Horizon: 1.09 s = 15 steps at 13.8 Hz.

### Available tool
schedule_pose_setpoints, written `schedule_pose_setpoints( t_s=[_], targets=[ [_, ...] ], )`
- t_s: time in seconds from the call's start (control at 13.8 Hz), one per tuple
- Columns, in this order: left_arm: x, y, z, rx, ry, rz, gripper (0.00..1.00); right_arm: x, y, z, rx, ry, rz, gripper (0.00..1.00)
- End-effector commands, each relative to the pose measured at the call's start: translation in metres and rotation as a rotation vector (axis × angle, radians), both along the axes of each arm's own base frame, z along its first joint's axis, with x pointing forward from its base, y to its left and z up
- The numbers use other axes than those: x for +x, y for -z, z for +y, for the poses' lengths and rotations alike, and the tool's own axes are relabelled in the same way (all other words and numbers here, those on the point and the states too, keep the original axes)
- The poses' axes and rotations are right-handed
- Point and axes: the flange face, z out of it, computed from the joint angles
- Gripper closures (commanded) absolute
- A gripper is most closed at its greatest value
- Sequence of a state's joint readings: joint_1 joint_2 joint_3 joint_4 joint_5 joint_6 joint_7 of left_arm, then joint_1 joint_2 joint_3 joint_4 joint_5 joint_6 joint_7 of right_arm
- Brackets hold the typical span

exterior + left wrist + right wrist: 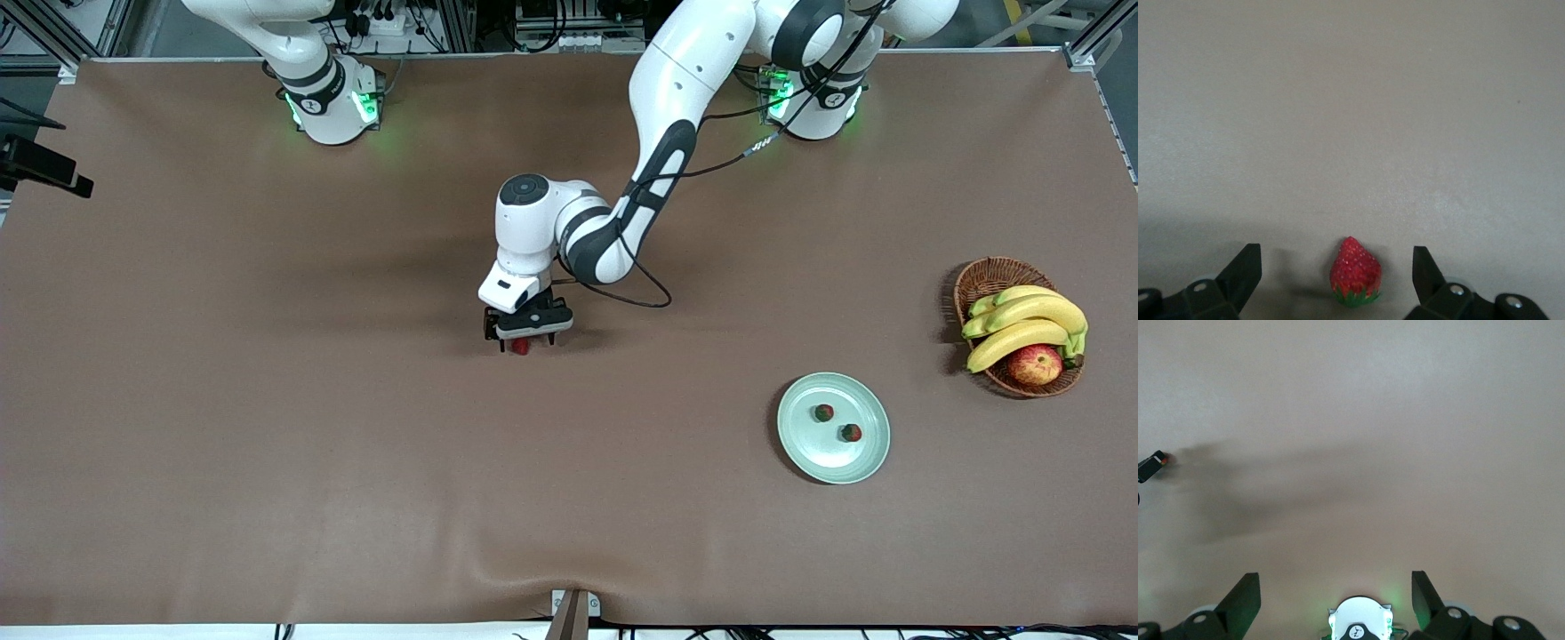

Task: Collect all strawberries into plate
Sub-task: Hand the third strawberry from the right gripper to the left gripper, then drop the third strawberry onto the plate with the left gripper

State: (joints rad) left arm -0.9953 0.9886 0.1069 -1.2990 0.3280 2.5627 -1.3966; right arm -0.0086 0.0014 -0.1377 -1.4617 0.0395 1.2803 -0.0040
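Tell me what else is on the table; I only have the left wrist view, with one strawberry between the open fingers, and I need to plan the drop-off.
Observer: The plate lies nearer the front camera than your left hand, toward the left arm's end of the table.
Operator: Anything on it already?
Observer: Two strawberries lie on it; yours, the last strawberry, is on the bare table between the open fingers.
Operator: Any obstacle near the plate?
Observer: A wicker basket with bananas and an apple stands beside it.
Operator: And the right arm?
Observer: It is moving, its right hand open above the table.
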Motion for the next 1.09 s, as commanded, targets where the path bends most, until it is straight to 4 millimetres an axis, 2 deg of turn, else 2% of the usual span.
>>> schedule_pose_setpoints(
  t_s=[0.0, 0.15, 0.22, 0.29, 0.44, 0.58, 0.65, 0.73, 0.87, 1.02],
  targets=[
    [0.0, 0.008, -0.007, 0.03, 0.057, -0.063, 0.0, -0.017, 0.008, -0.016, -0.008, 0.028, 0.018, 0.0],
    [-0.004, 0.01, -0.01, 0.05, 0.07, -0.088, 0.0, -0.017, 0.008, -0.023, -0.009, 0.042, 0.008, 0.0],
    [-0.005, 0.01, -0.011, 0.048, 0.068, -0.09, 0.04, -0.015, 0.014, -0.012, -0.009, 0.021, 0.018, 0.0],
    [-0.005, 0.01, -0.011, 0.046, 0.065, -0.089, 0.27, -0.016, 0.016, -0.002, -0.008, 0.001, 0.027, 0.0],
    [-0.006, 0.01, -0.012, 0.043, 0.061, -0.087, 0.62, -0.018, 0.02, 0.007, -0.009, -0.012, 0.043, 0.0],
    [-0.007, 0.01, -0.012, 0.033, 0.038, -0.084, 0.86, -0.018, 0.017, 0.006, -0.01, -0.01, 0.037, 0.0],
    [-0.008, 0.01, -0.013, 0.028, 0.029, -0.083, 0.94, -0.017, 0.017, 0.006, -0.011, -0.011, 0.028, 0.0],
    [-0.01, 0.01, -0.015, 0.024, 0.025, -0.083, 1.0, -0.014, 0.014, 0.007, -0.014, -0.014, 0.007, 0.0],
    [-0.011, 0.004, -0.016, 0.014, 0.015, -0.079, 1.0, -0.011, 0.011, 0.009, -0.018, -0.017, -0.027, 0.0],
    [0.0, -0.014, -0.008, 0.01, -0.052, -0.057, 1.0, -0.011, 0.01, 0.008, -0.023, -0.017, -0.028, 0.0]
  ],
)
